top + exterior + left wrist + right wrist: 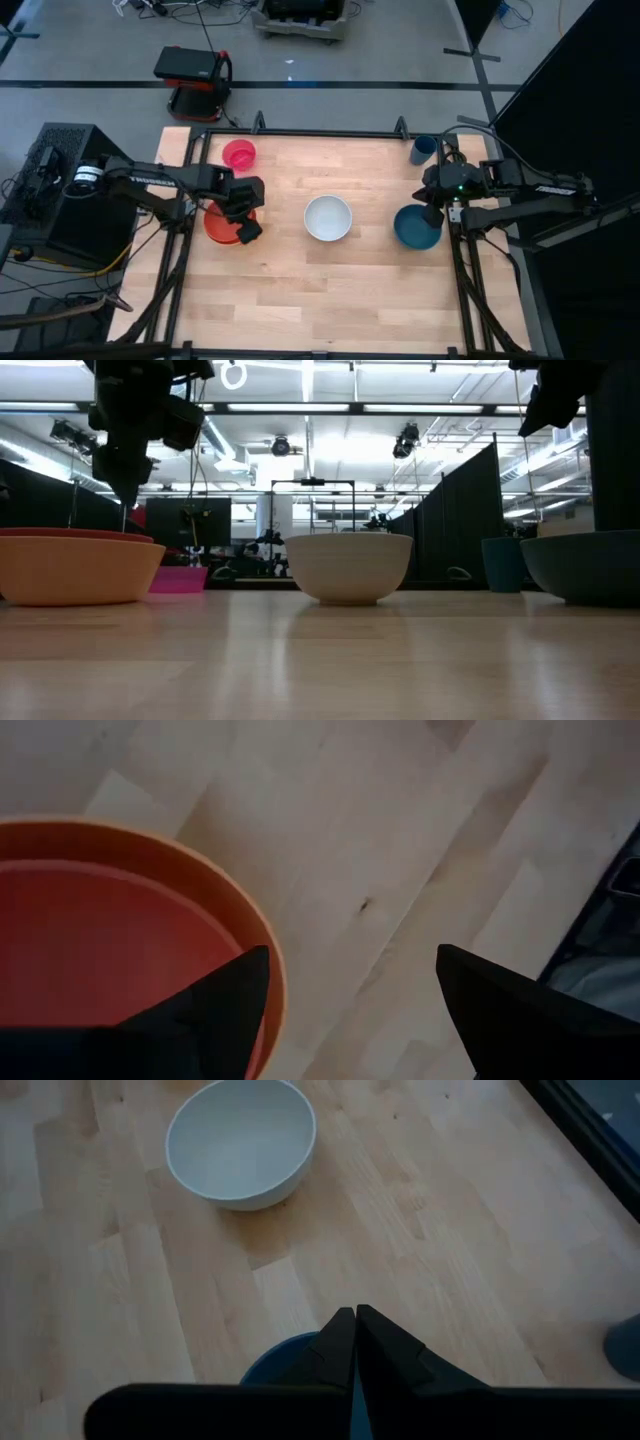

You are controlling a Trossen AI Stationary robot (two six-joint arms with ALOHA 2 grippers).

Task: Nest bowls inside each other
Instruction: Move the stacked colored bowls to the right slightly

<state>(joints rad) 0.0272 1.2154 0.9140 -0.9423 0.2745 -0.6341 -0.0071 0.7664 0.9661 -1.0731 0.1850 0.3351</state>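
Observation:
A red bowl (90,950) sits nested inside an orange bowl (215,885) at the table's left side. My left gripper (350,990) hangs open just above this pair. One finger is over the bowls' right rim and the other over bare table; in the low view its tips (125,500) stand clear above the red rim (60,534). A pink bowl (239,154) stands behind them, a white bowl (328,217) at the table's middle, and a teal-blue bowl (416,227) at the right. My right gripper (355,1320) is shut, hanging above the teal-blue bowl (285,1360).
A small dark blue cup (423,149) stands at the far right corner, behind the teal-blue bowl. Bare wood lies along the table's near half (320,300). A black frame rail (300,133) runs round the table's edges.

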